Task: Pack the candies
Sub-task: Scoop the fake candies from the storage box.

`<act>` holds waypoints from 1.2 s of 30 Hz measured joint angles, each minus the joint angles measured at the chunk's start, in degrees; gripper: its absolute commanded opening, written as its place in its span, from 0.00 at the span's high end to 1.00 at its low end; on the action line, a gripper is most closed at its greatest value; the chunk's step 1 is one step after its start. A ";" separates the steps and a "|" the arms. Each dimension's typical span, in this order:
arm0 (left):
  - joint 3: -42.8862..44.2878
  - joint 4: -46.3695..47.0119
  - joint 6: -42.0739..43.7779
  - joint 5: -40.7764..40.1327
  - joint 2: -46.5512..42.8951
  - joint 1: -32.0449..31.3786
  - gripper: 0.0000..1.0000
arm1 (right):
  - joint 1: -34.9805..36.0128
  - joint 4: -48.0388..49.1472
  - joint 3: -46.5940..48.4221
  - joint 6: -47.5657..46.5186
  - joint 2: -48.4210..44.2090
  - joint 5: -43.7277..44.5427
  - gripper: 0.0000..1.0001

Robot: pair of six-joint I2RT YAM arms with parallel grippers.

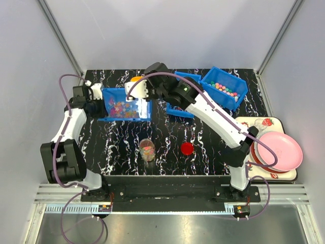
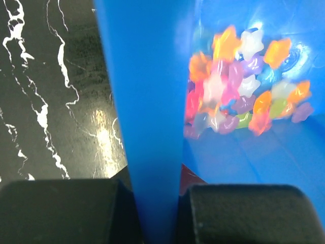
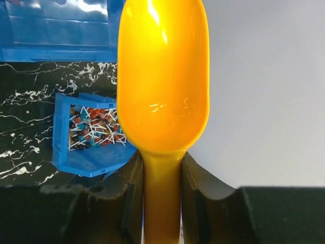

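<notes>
Left wrist view showed the left tool (image 2: pixel 155 206) clamped on the wall of the blue bin (image 2: pixel 147 91), with star-shaped candies (image 2: pixel 244 86) heaped inside just ahead of it. Right wrist view showed the right tool (image 3: pixel 161 193) squeezed onto the handle of the yellow scoop (image 3: pixel 162 76), lollipops lying in a second bin (image 3: pixel 86 165) ahead and below. Only the top external view caught the jar (image 1: pixel 148 150) holding candies, behind both tools.

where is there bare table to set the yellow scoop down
Widest bare table is front left, between the jar and the left arm. A narrower gap lies between the jar and the red lid. The back is crowded: the left bin, middle bin and right bin, with both arms there. The right edge holds plates.
</notes>
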 measured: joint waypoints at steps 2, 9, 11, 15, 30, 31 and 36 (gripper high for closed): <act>0.11 1.14 -0.94 0.50 1.16 0.00 1.00 | 0.00 -1.33 1.77 0.61 0.00 -1.03 1.00; 1.01 1.70 -4.63 10.32 8.55 1.29 1.00 | 0.00 -5.29 3.48 0.68 0.33 -2.19 1.00; 1.01 2.01 -6.16 15.82 10.01 2.34 1.00 | 0.00 -5.51 3.67 0.70 0.79 -2.23 1.00; 1.01 3.26 -8.55 24.52 12.39 4.35 1.00 | 0.00 -5.55 4.28 0.66 2.12 -2.60 1.00; -5.01 10.40 -9.51 9.46 1.55 2.75 1.00 | 0.22 -8.00 4.35 -5.20 8.22 0.94 1.00; -5.16 10.62 -9.51 7.61 0.87 2.49 1.00 | 0.24 -8.24 4.48 -5.75 9.14 1.09 1.00; -5.40 10.62 -9.60 1.25 -0.52 1.81 1.00 | 0.37 -9.31 6.36 -8.17 14.49 2.38 1.00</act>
